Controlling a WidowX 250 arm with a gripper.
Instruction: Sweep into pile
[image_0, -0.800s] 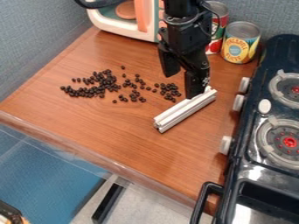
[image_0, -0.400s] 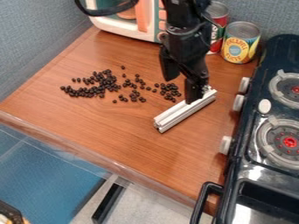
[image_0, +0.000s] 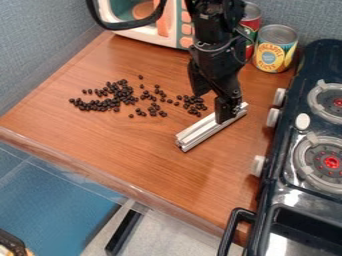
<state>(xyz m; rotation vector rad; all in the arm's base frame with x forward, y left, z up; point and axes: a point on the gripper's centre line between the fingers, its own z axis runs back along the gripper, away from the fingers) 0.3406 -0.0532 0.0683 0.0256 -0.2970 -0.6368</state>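
The gripper (image_0: 212, 106) hangs down over the right part of the wooden table with its two fingers apart, so it stands open. Its right finger is at the upper right part of a silvery, ridged metal bar (image_0: 200, 133), hiding a bit of it; whether they touch I cannot tell. The bar lies slanted on the wood, lower left to upper right. Left of the gripper, small dark round beans (image_0: 119, 95) are scattered in a loose band, densest toward the left, with a small cluster (image_0: 194, 104) just above the bar.
Behind the arm stand a toy microwave (image_0: 143, 30), a red can (image_0: 250, 25) and a yellow can (image_0: 274, 49). A toy stove (image_0: 294, 165) with knobs lines the right side. The table's front edge (image_0: 127, 189) runs diagonally across the lower left.
The gripper has moved slightly right and down in the view, its right finger now lower against the bar. The bar and beans have kept their places.
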